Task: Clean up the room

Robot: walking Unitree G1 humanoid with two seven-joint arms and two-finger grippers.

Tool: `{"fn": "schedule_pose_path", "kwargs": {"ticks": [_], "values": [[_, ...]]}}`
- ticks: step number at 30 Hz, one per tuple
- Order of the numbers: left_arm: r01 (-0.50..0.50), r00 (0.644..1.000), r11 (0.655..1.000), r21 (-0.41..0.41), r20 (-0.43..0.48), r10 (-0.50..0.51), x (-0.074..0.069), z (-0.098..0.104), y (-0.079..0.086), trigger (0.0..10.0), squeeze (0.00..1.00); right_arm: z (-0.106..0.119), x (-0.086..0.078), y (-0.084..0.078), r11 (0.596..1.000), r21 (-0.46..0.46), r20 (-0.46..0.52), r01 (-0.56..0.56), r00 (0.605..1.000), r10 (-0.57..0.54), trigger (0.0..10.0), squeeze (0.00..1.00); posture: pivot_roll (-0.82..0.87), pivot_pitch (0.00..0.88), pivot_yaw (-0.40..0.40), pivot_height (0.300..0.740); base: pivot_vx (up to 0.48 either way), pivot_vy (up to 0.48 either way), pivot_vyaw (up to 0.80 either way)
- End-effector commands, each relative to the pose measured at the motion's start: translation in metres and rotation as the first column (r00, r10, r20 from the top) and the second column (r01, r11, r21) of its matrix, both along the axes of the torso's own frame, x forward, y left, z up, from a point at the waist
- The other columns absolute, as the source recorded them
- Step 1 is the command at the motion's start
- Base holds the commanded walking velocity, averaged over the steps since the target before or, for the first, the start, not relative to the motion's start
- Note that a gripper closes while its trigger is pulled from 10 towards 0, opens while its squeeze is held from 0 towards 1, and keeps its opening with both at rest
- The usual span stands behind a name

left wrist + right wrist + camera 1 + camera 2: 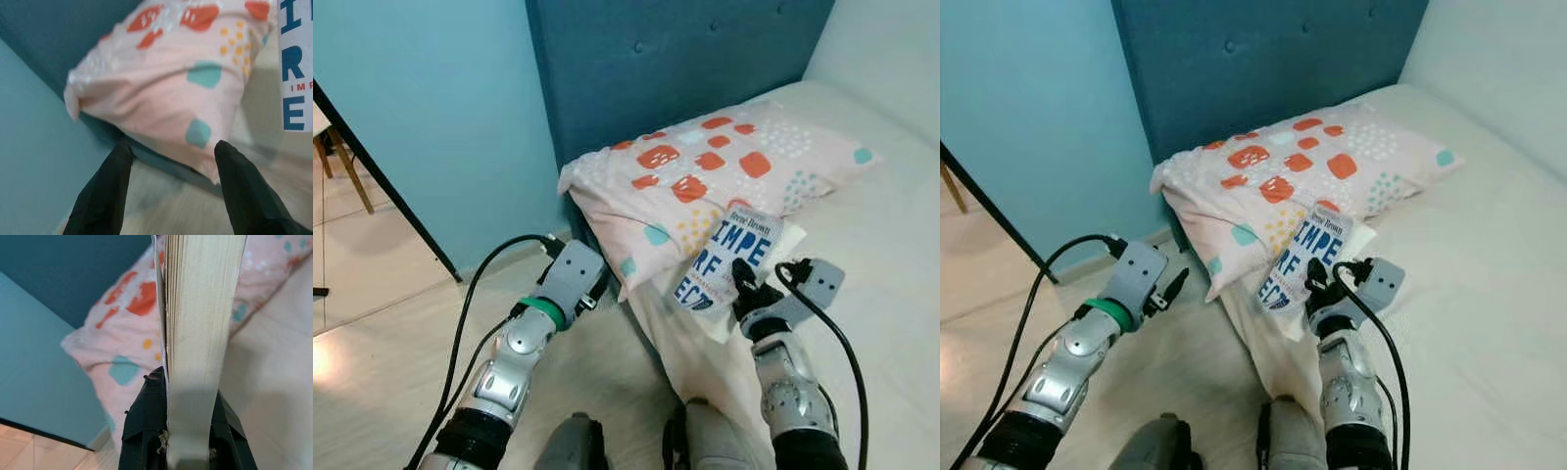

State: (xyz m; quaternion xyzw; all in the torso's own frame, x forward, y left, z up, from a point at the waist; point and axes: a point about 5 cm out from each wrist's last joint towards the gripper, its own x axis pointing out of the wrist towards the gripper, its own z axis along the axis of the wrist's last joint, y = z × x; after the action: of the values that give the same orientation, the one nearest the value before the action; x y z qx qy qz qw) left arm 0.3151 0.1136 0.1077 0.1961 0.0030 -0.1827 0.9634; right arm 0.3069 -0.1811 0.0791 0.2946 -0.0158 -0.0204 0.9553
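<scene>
A white paperback book [729, 262] with big blue letters on its cover is held over the near corner of the bed, its top edge clear of the pillow [705, 176]. My right gripper [744, 284] is shut on the book's right side edge; the right wrist view looks along the page block [200, 308] clamped between the black fingers [146, 426]. My left gripper [168, 152] is open beside the bed, off its left edge, pointing at the pillow's corner [146, 98], with nothing between the fingers.
The pink pillow with orange and teal patches lies against the dark blue headboard [675, 59]. The white mattress [871, 255] stretches to the right. A light blue wall [431, 127] and pale floor [382, 333] lie to the left, with a black pole [382, 176] slanting across.
</scene>
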Motion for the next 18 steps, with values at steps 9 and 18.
{"fn": "schedule_pose_path", "kwargs": {"ticks": [9,18], "values": [[0.007,0.999,1.000,0.011,-0.038,-0.006,-0.006,-0.008,0.002,10.0,0.00,-0.011,0.003,-0.006,0.981,0.188,-0.050,0.048,0.998,-0.039,10.0,0.00,0.00,0.136,0.082,0.621,0.000,0.000,0.00],[0.015,1.000,1.000,0.009,-0.012,-0.015,-0.009,0.002,0.008,10.0,0.00,0.004,0.021,-0.023,0.969,0.245,0.047,0.037,0.998,-0.050,10.0,0.00,0.04,0.184,0.100,0.621,0.000,0.000,0.00]]}}
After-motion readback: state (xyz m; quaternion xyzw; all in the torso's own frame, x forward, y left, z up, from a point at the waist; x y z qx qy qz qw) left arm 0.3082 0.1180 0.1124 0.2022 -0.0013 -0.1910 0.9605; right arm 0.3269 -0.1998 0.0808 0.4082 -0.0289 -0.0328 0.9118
